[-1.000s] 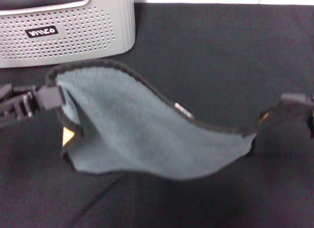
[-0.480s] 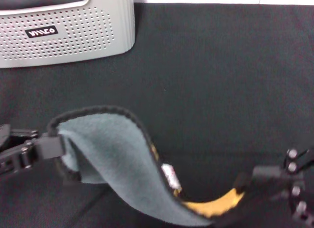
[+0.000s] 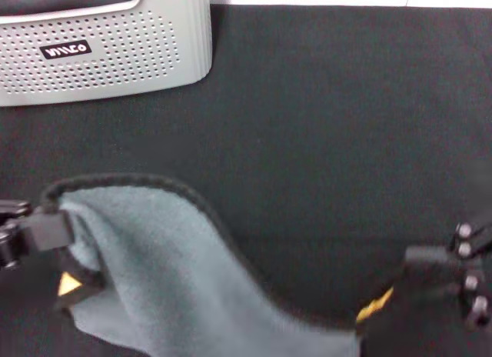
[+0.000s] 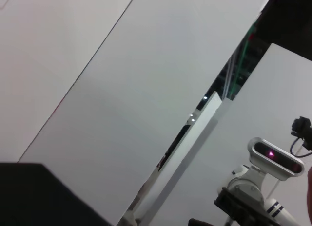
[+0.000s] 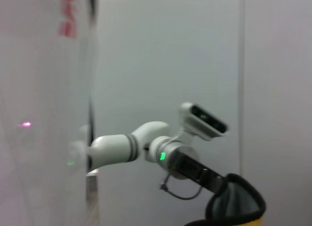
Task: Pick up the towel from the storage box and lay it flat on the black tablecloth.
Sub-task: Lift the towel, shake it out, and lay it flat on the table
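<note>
Fingers of the left gripper [image 3: 48, 230] are seen clamped on the left edge of the towel [image 3: 169, 284], low at the left of the head view. Grey-teal pile is turned upward, a yellow patch showing just under that grip. From there the towel is slung in a sagging curve above the black tablecloth [image 3: 330, 126] toward the right gripper [image 3: 411, 284], whose fingers are pinched on the opposite edge, where yellow is also shown. At the far left the storage box [image 3: 108, 49] is set, well apart from the towel.
</note>
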Robot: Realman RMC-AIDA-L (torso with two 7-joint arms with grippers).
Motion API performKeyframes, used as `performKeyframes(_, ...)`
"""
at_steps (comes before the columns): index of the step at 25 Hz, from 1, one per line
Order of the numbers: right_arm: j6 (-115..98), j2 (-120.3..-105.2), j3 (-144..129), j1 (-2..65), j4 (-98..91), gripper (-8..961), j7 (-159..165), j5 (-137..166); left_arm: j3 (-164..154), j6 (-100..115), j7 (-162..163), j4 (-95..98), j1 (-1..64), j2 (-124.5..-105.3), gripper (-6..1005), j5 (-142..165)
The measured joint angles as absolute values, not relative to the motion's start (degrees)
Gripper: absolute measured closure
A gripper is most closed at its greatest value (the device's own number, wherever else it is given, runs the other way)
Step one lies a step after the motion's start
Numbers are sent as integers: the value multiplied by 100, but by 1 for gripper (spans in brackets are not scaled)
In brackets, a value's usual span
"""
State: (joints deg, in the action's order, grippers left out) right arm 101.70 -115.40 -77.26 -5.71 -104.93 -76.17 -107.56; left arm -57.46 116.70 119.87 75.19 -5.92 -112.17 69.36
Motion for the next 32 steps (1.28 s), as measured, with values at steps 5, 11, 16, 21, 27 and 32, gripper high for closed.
performKeyframes(5,10079,-11540,-7318,-227,-9224,948,-7807,-10482,-5592,11648,11676,6058,375,-11266,976,7703)
performKeyframes(11,9869,-11524,-6980,512,-8007,947,-8027,-10131,-4726,11637,11084,4463,1645,-11303,976,8892)
performKeyframes(16,9689,-11507,-6729,1156,-7166,947,-8178,-9946,-4254,11444,10883,4095,2132,-11335,976,9321)
performKeyframes(21,9424,-11519,-6495,1734,-6558,946,-8264,-9572,-4262,10918,10900,4066,2242,-11361,976,9352)
performKeyframes(27,9228,-11496,-6221,2346,-5850,946,-8304,-9162,-4283,10470,10879,3788,2436,-11391,976,9568)
performKeyframes(32,8941,-11487,-6095,2711,-5431,946,-8313,-8766,-4284,10040,10865,3680,2571,-11436,976,9811)
